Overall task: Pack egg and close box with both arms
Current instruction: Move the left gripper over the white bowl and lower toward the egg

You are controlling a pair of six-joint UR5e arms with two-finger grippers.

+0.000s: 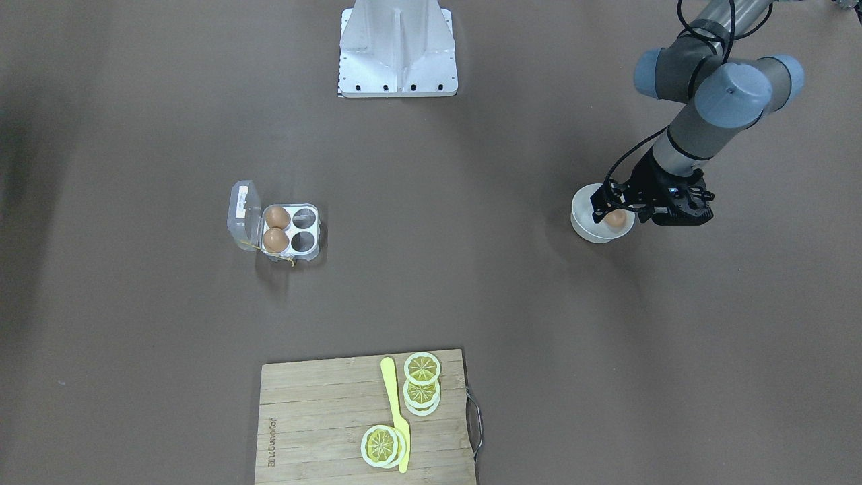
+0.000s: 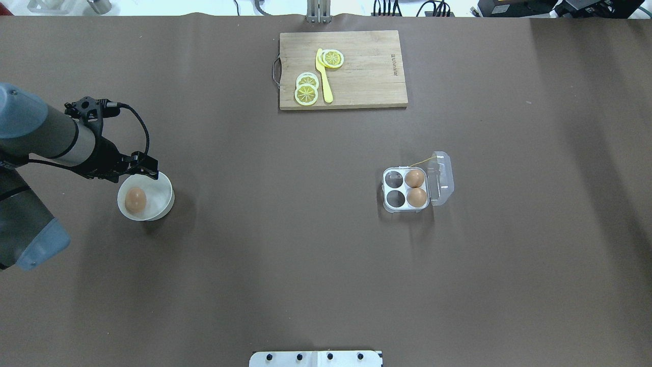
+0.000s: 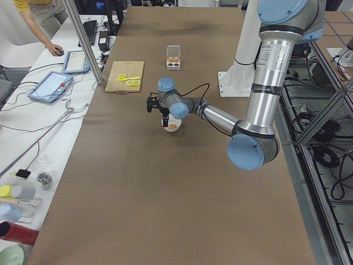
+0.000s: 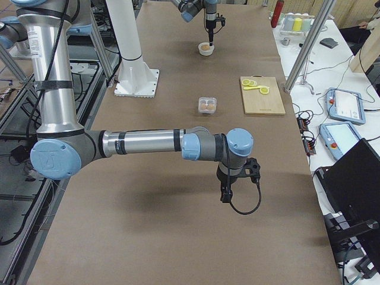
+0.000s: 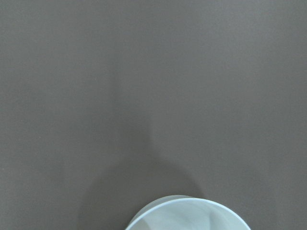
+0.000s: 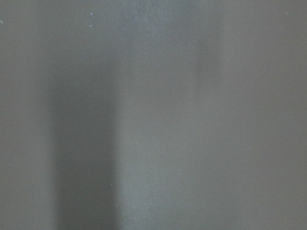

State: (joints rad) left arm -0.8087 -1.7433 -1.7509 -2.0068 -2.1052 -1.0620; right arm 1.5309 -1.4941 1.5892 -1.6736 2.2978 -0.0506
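Note:
A brown egg [image 2: 135, 200] lies in a white bowl [image 2: 158, 191] at the table's left; it also shows in the front view [image 1: 614, 219]. My left gripper [image 2: 145, 171] hovers over the bowl's far rim, jaws open and empty, apart from the egg. The clear carton [image 2: 405, 190] sits right of centre with its lid [image 2: 441, 178] swung open. Two eggs [image 2: 414, 178] [image 2: 416, 197] fill the cups by the hinge, and the other two cups are empty. My right gripper [image 4: 225, 193] shows only in the exterior right view, low over bare table; I cannot tell if it is open or shut.
A wooden cutting board [image 2: 367, 76] with yellow citrus slices [image 2: 307, 92] and a yellow knife [image 2: 324, 76] lies at the far edge. The white robot base [image 2: 316, 358] is at the near edge. The left wrist view shows the bowl rim [image 5: 187, 213].

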